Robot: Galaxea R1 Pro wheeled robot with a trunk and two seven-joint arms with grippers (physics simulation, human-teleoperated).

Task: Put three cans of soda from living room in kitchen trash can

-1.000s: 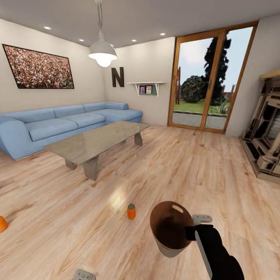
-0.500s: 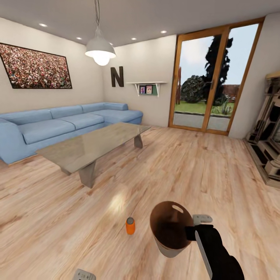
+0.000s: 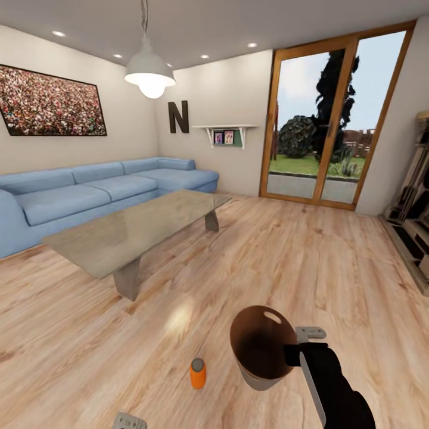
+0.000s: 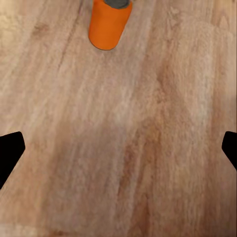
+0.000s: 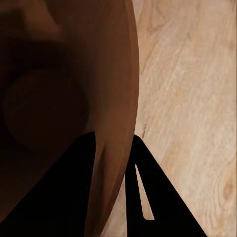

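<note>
At the upper left of the head view a framed picture (image 3: 50,101) hangs on the wall above a long blue corner sofa (image 3: 89,193). A white pendant lamp (image 3: 149,72) hangs from the ceiling to the right of the picture, and a dark letter N (image 3: 178,117) is fixed on the far wall beside a small white shelf (image 3: 229,134). In front of the sofa stands the low glass table (image 3: 128,232), nothing resting on its top.

At the bottom edge, left of centre, a grey part of the left claw (image 3: 129,422) pokes into the frame. In the left wrist view its two black fingertips (image 4: 11,150) sit far apart at opposite edges with bare wood plank floor (image 4: 128,143) between them, so this claw is spread wide and holds nothing. An orange soda can (image 3: 198,373) stands upright on the floor in the lower middle, just left of the trash can (image 3: 262,348) and apart from it; the same can (image 4: 109,22) appears at the upper edge of the left wrist view.

The trash can hangs off the floor, tilted, copper-brown inside facing up, its oval cutout at the far rim. The right claw (image 3: 296,348) is clamped on its near rim, one finger (image 5: 64,192) inside the wall (image 5: 121,113) and one outside.

Wood-framed glass doors (image 3: 333,119) fill the upper right, with the carved fireplace surround (image 3: 414,214) at the right edge.
</note>
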